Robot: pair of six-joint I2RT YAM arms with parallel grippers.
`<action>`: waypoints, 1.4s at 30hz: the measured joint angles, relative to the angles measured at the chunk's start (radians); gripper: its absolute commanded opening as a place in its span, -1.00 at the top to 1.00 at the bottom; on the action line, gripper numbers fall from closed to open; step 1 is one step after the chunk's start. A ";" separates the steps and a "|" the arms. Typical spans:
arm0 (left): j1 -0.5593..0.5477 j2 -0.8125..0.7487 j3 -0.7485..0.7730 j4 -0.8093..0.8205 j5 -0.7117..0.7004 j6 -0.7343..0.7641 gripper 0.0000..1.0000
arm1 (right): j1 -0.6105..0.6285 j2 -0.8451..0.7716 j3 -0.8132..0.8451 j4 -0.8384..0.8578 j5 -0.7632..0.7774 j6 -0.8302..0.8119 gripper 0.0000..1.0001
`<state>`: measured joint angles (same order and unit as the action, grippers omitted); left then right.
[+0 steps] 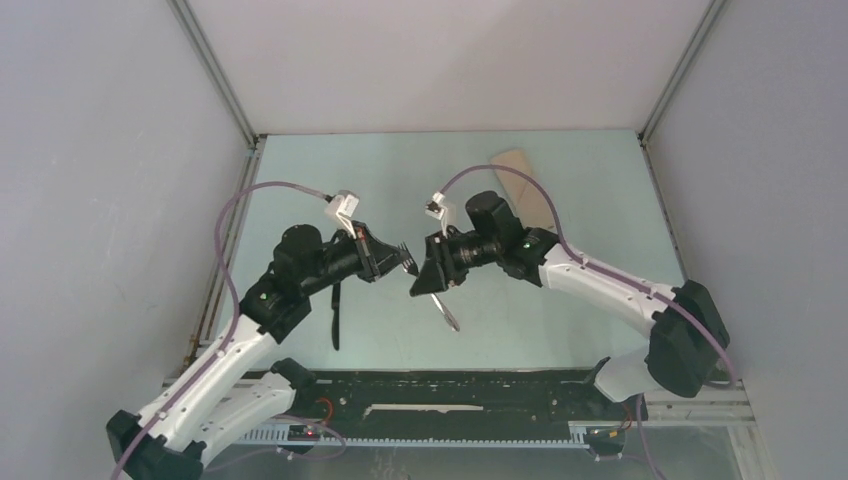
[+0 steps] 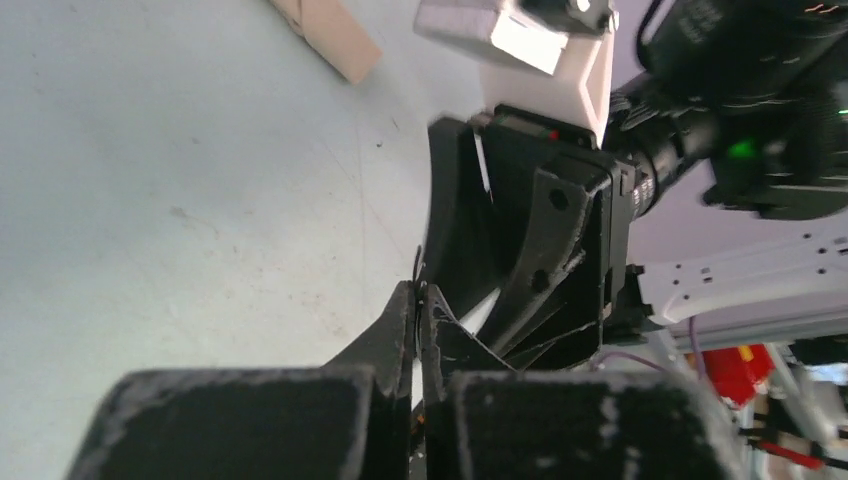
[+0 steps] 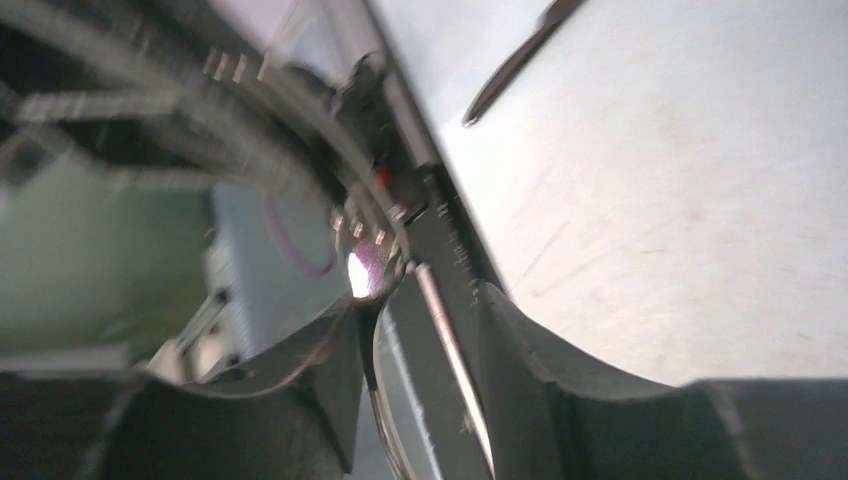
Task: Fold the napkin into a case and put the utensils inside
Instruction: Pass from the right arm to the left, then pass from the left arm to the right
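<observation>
Above mid-table, the left gripper (image 1: 392, 262) pinches the tines of the fork (image 1: 449, 317), fingers nearly together. The right gripper (image 1: 428, 280) is opening at its handle; the knife (image 1: 335, 320) lies near them.

We lose the near end of the case (image 1: 515, 165) behind the right arm (image 1: 600, 285), and the fork's (image 1: 447, 313) middle behind the right pincer (image 1: 418, 285). In the right wrist view that fork is a smear of blurred metal, and the knife (image 3: 515, 62) runs off the top edge. Whether the left pincer (image 2: 418, 310), its fingers close together, actually pinches the tines we cannot tell.
</observation>
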<state>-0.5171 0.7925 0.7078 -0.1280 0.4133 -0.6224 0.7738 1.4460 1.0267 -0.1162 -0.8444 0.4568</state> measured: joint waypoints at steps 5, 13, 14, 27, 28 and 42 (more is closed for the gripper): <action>-0.105 -0.045 0.081 -0.108 -0.206 0.055 1.00 | 0.153 -0.045 0.182 -0.264 0.532 -0.043 -0.29; -0.111 -0.043 0.087 -0.182 -0.300 0.057 1.00 | 0.322 -0.026 0.386 -0.500 0.960 -0.158 -0.07; -0.111 -0.040 0.087 -0.185 -0.304 0.056 1.00 | 0.330 -0.016 0.405 -0.511 0.977 -0.172 0.03; -0.111 -0.048 0.087 -0.230 -0.317 0.058 1.00 | 0.399 0.126 0.527 -0.634 1.027 -0.278 0.28; -0.111 -0.051 0.087 -0.231 -0.317 0.058 1.00 | 0.398 0.126 0.527 -0.637 1.027 -0.280 0.29; -0.111 -0.053 0.087 -0.235 -0.314 0.074 1.00 | 0.392 0.133 0.528 -0.635 1.026 -0.295 0.44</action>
<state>-0.6281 0.7395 0.7944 -0.3626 0.0990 -0.5480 1.1656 1.5787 1.5543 -0.7513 0.1814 0.1616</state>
